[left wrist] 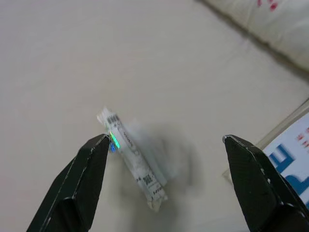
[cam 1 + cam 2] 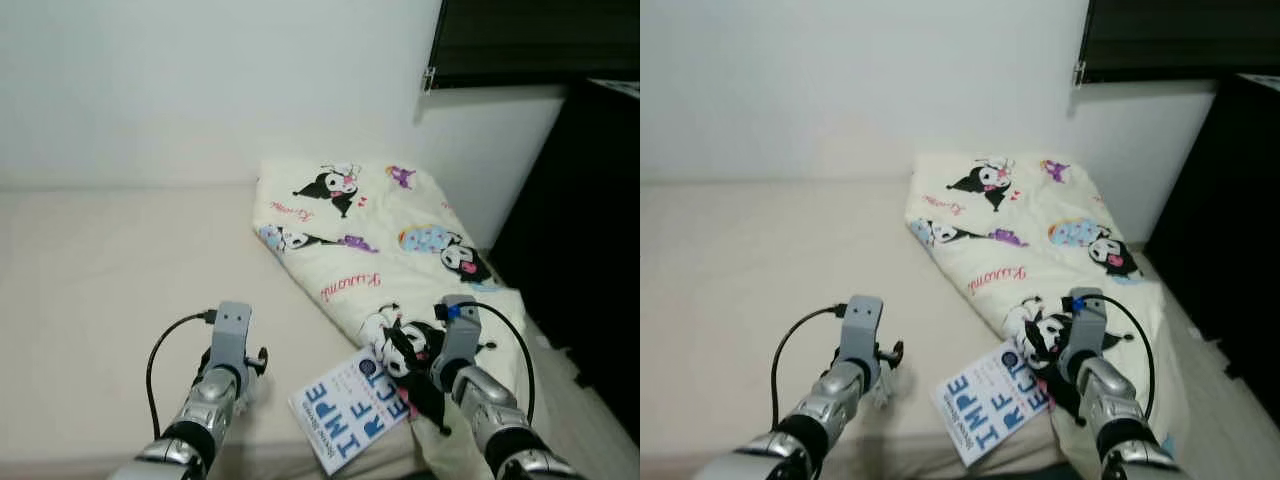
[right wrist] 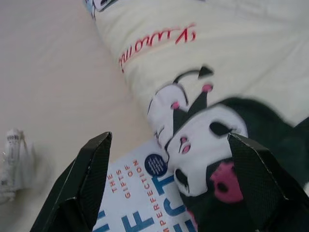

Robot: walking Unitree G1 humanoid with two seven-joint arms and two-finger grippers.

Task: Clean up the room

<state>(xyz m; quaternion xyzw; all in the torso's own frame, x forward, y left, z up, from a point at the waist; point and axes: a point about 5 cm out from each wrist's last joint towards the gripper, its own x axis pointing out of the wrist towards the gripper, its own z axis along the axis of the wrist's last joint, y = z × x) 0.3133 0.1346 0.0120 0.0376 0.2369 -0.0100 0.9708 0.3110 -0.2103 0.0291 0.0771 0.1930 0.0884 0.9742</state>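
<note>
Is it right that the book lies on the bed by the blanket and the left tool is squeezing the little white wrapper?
Not quite. The book does lie on the bed by the blanket, but the left tool is open, with the wrapper on the bed below its fingers. The left wrist view shows it.

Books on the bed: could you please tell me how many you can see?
1. The white book with blue lettering lies near the bed's front edge, between the two grippers, partly tucked under the cartoon-print blanket; others may be hidden beneath it.
</note>
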